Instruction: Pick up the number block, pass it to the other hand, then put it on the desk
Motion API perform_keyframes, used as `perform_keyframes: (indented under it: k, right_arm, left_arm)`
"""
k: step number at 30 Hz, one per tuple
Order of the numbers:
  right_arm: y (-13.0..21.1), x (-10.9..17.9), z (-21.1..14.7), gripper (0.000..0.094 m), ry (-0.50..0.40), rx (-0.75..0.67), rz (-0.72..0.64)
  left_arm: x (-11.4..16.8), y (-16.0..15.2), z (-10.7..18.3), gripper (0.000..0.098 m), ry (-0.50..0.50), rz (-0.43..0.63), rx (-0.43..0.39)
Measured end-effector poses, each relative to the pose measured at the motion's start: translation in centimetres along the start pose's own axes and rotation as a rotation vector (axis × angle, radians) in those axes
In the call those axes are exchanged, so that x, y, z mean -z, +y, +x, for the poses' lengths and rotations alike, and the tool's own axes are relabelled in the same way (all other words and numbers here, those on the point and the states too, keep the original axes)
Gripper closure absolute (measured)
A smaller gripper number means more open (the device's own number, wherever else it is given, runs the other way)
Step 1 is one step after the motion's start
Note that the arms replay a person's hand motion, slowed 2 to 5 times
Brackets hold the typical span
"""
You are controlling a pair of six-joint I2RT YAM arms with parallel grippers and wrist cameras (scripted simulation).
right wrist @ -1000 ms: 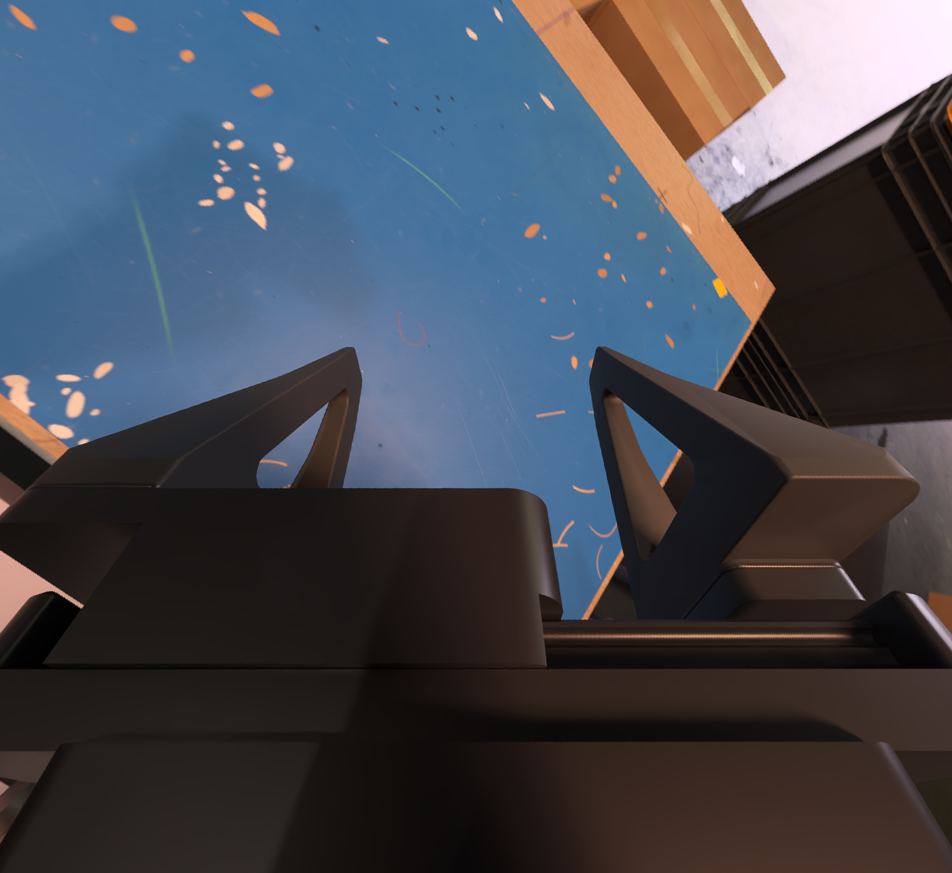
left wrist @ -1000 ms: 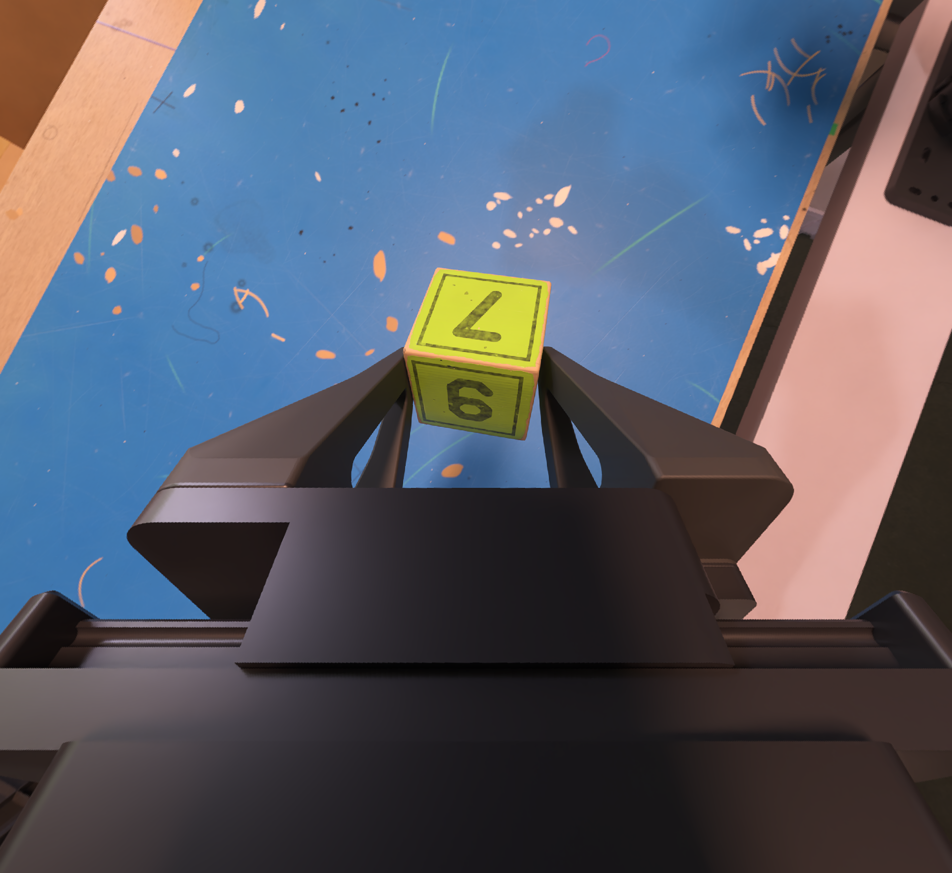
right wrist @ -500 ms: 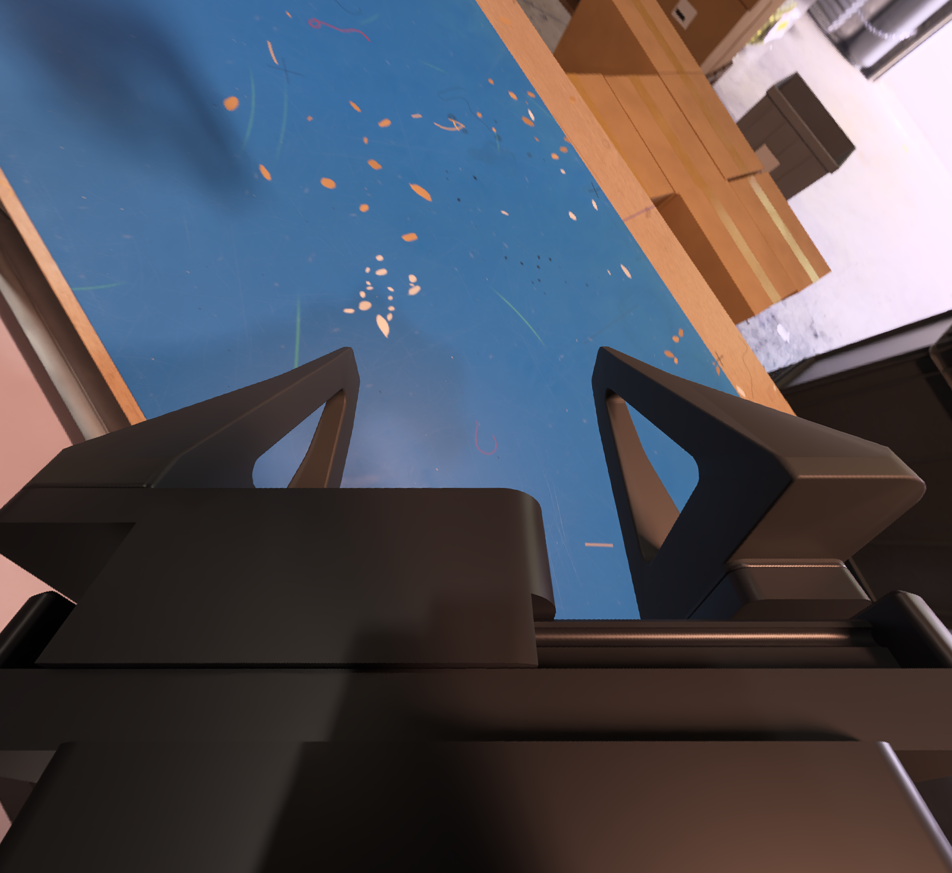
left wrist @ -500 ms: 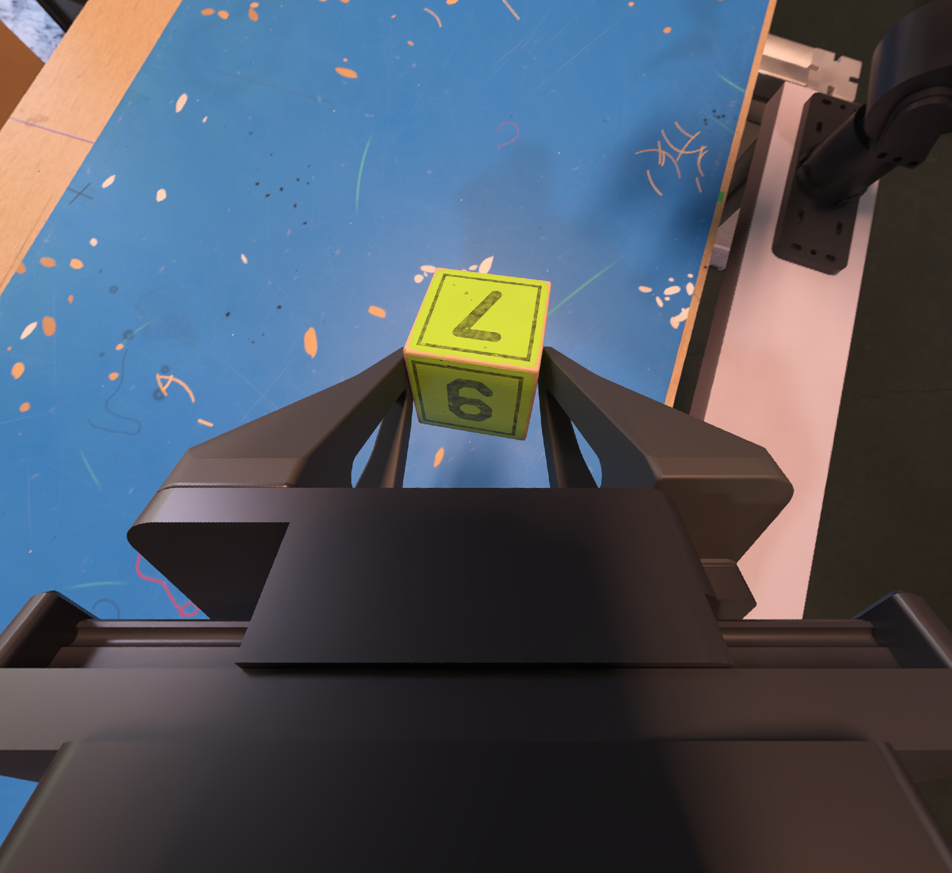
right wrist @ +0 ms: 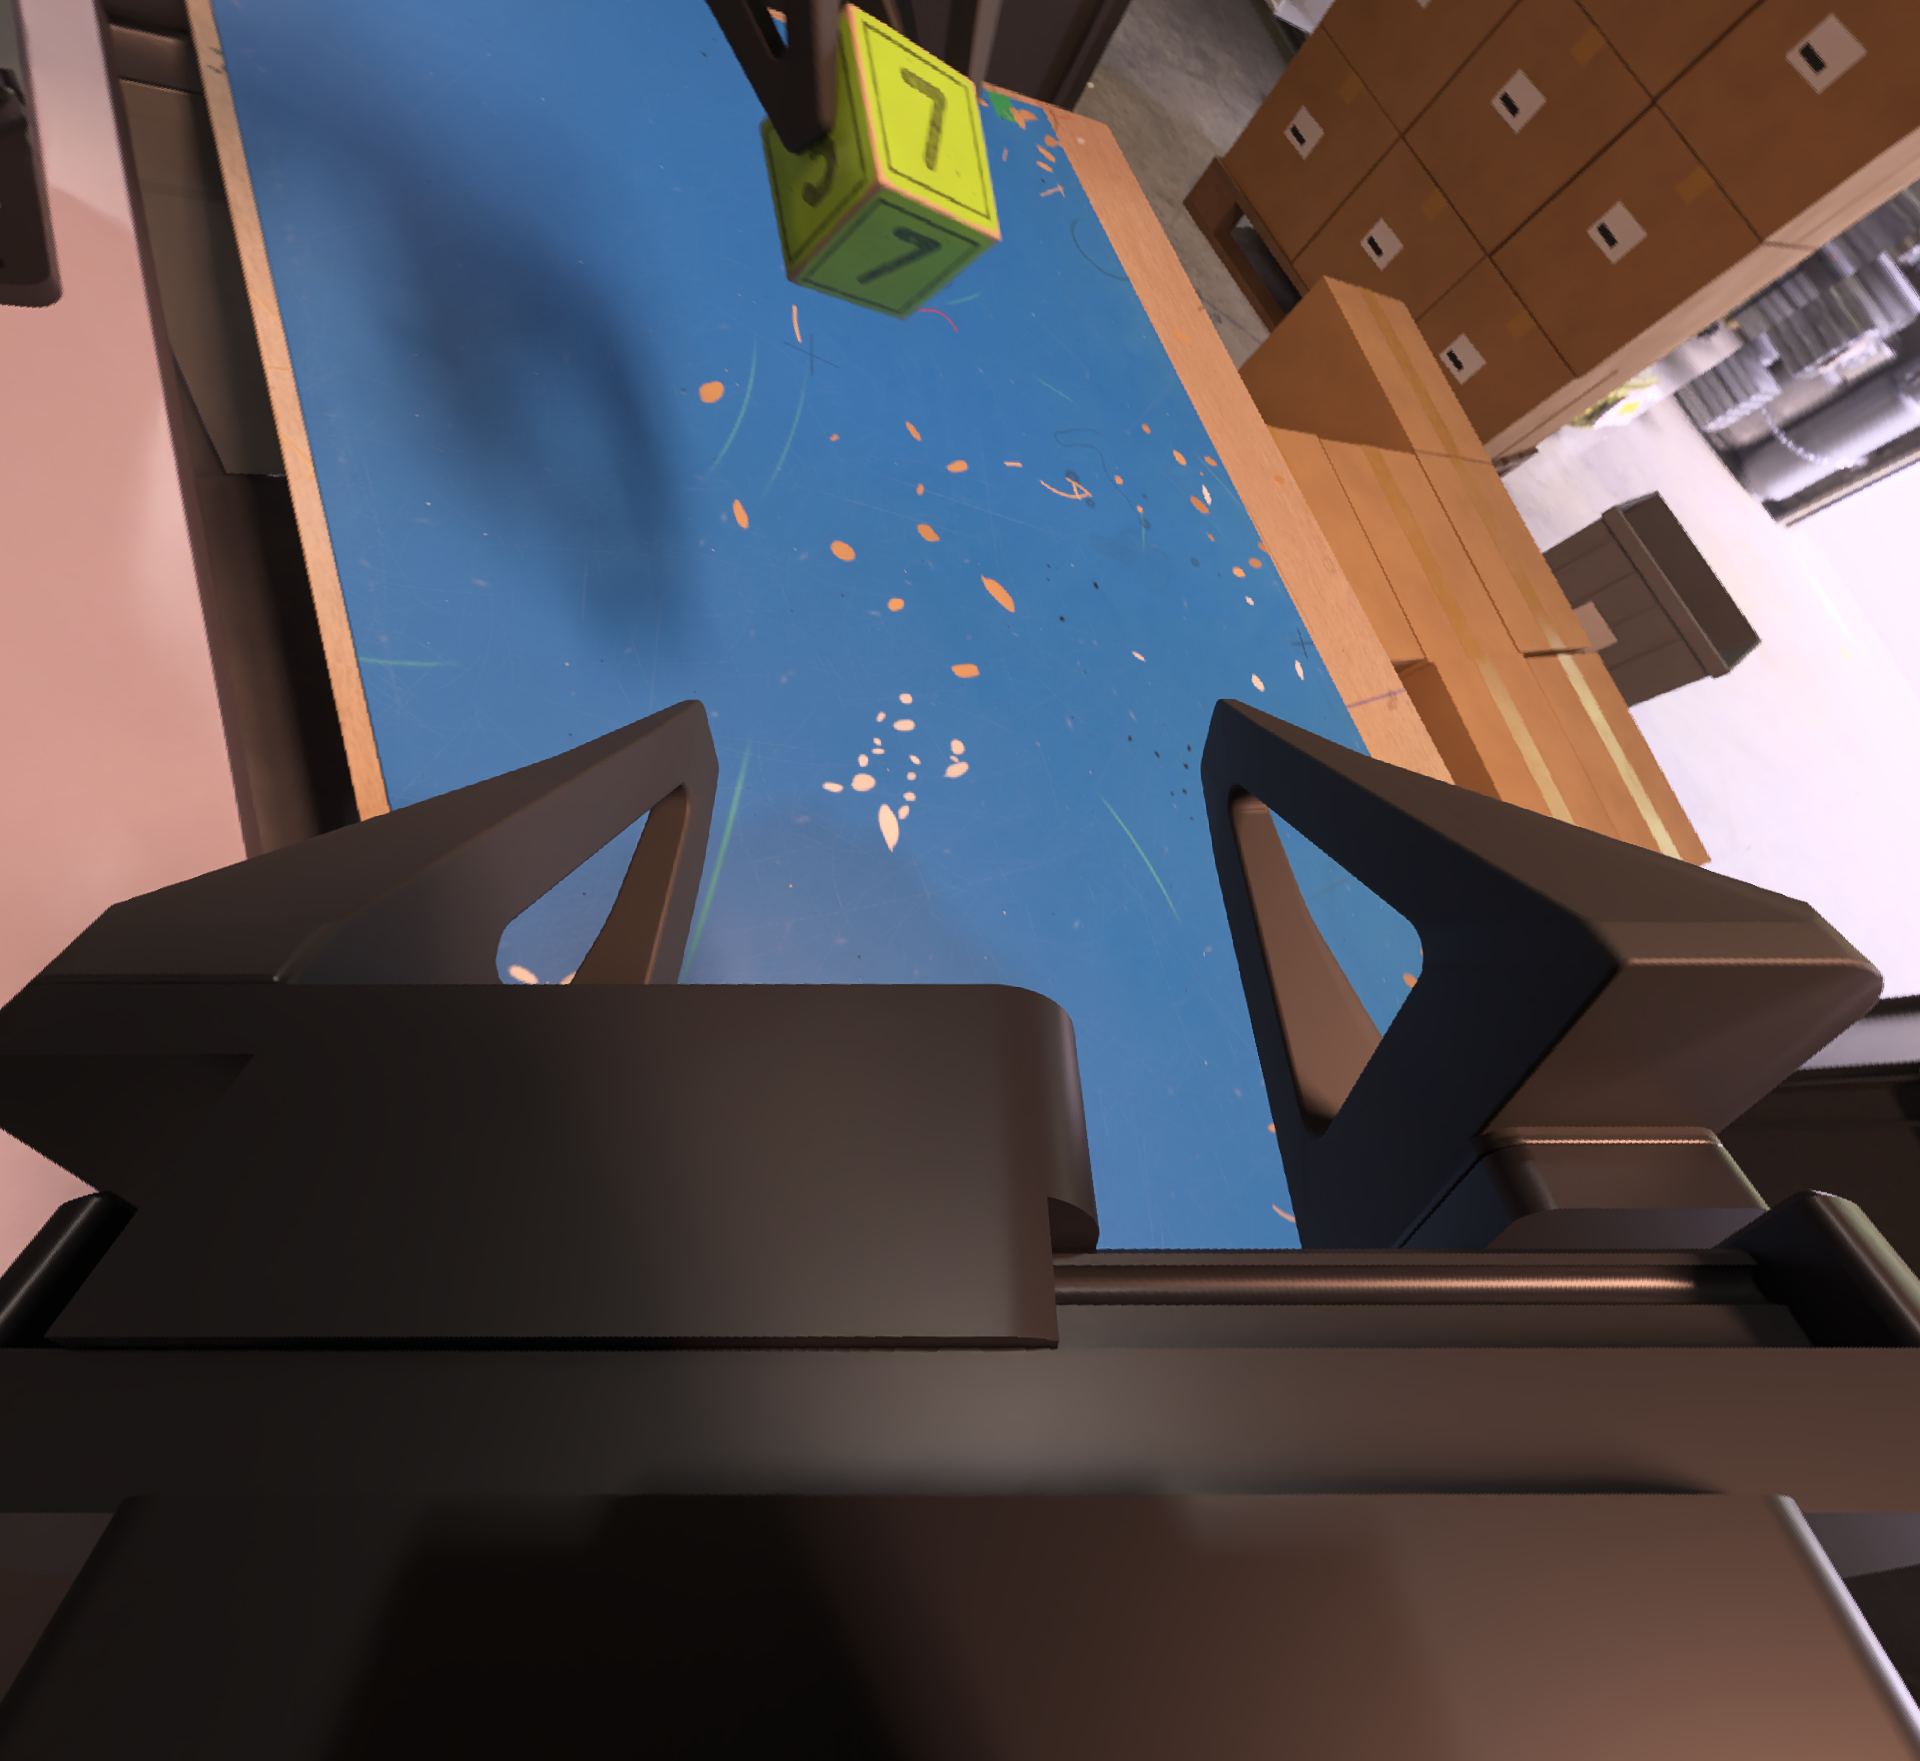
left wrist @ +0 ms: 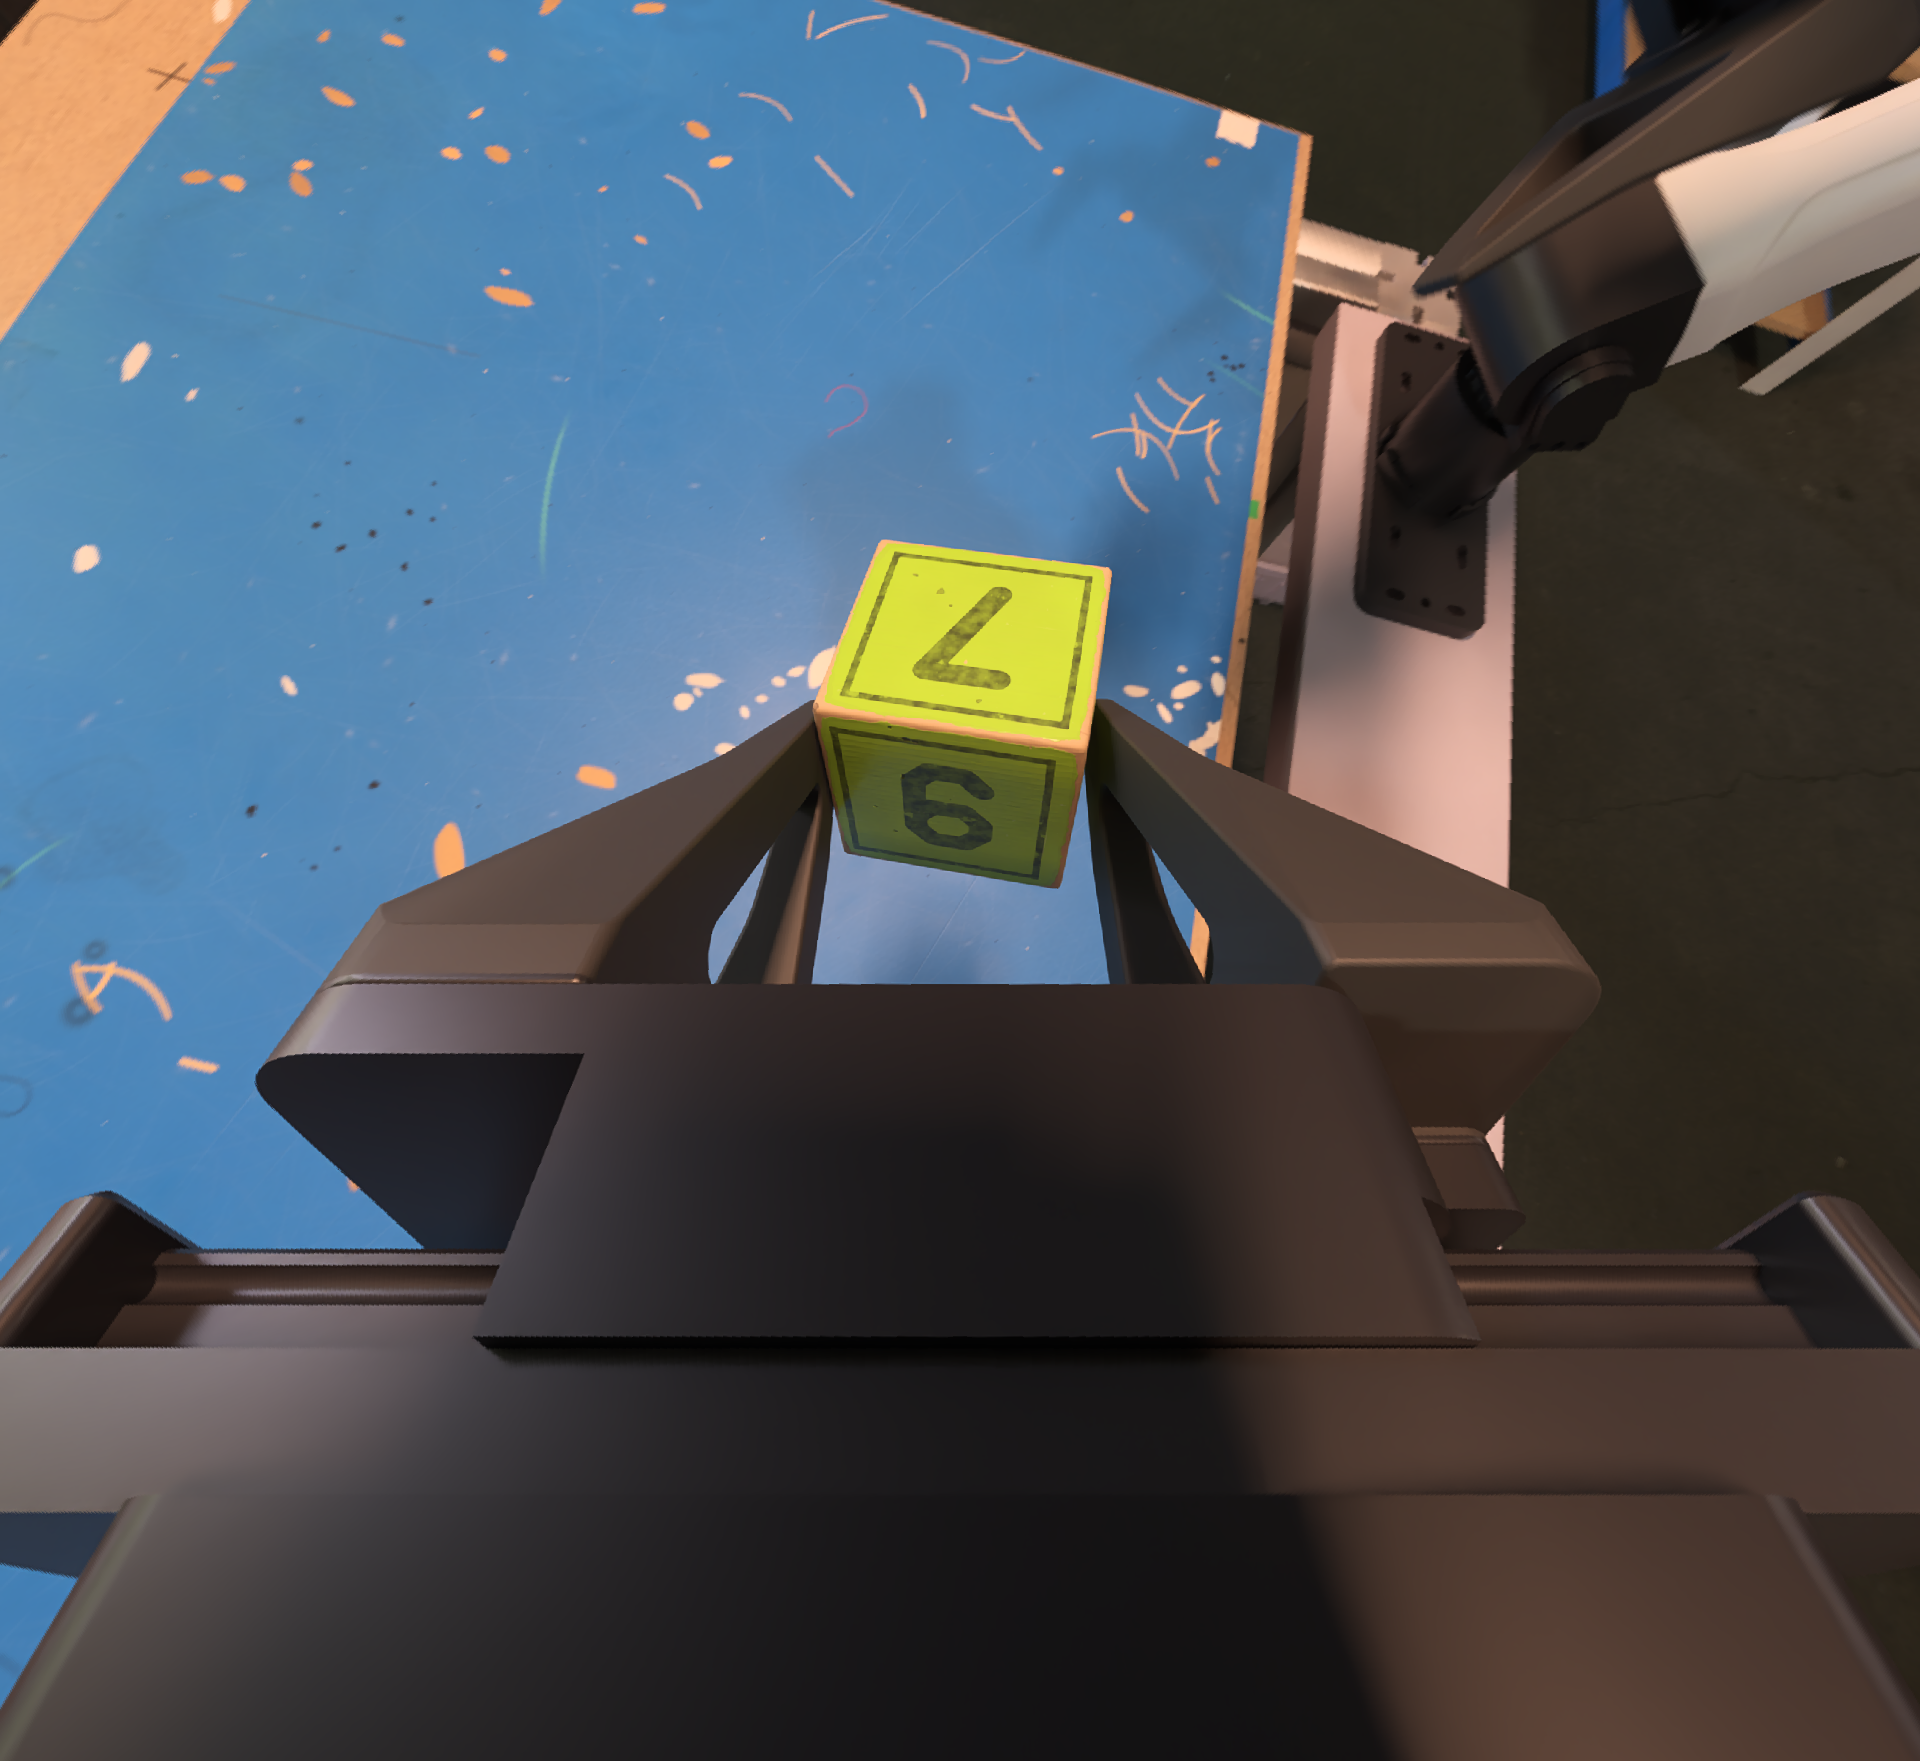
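Left wrist view: the number block (left wrist: 961,714), a yellow-green cube with dark framed figures on its faces and pale edges, is seen clamped between the two dark fingertips of the left gripper (left wrist: 954,735), one finger pressed against each side face. The block is held clear above the desk (left wrist: 468,423), whose blue top is marked with orange flecks and thin scratches and bordered by a bare wooden edge. Beyond the desk's right edge, a dark mounting plate (left wrist: 1397,776) is shown, with the base of the other arm (left wrist: 1538,361) bolted to it.

Right wrist view: the same block (right wrist: 888,163) is seen farther off, gripped from above by the left gripper's fingers (right wrist: 790,49) and suspended over the far part of the desk (right wrist: 582,485). The right gripper (right wrist: 956,766) is shown with its jaws spread wide and nothing between them, well apart from the block. Brown cardboard boxes (right wrist: 1621,101) are stacked beside the desk's far long edge.
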State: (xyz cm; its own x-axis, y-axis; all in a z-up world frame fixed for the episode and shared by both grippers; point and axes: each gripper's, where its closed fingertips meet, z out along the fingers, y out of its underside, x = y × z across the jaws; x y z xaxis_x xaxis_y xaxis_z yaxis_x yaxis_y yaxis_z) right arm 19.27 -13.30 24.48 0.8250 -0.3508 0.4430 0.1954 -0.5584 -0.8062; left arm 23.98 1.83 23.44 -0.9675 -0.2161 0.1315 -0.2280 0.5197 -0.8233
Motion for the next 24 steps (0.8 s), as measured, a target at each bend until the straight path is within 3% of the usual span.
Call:
perform_keyframes:
  k: [11,24]
  right_arm:
    - [-1.2,-1.9,-2.5,0.0141,-0.04,0.104,0.044]
    - [-2.0,-3.2,-3.8,0.0099,0.005,0.193,0.074]
  left_arm:
    - [-1.7,-1.9,2.7,0.0566,0.146,0.067,0.058]
    - [-3.2,-3.4,5.1,0.0566,0.297,0.108,0.134]
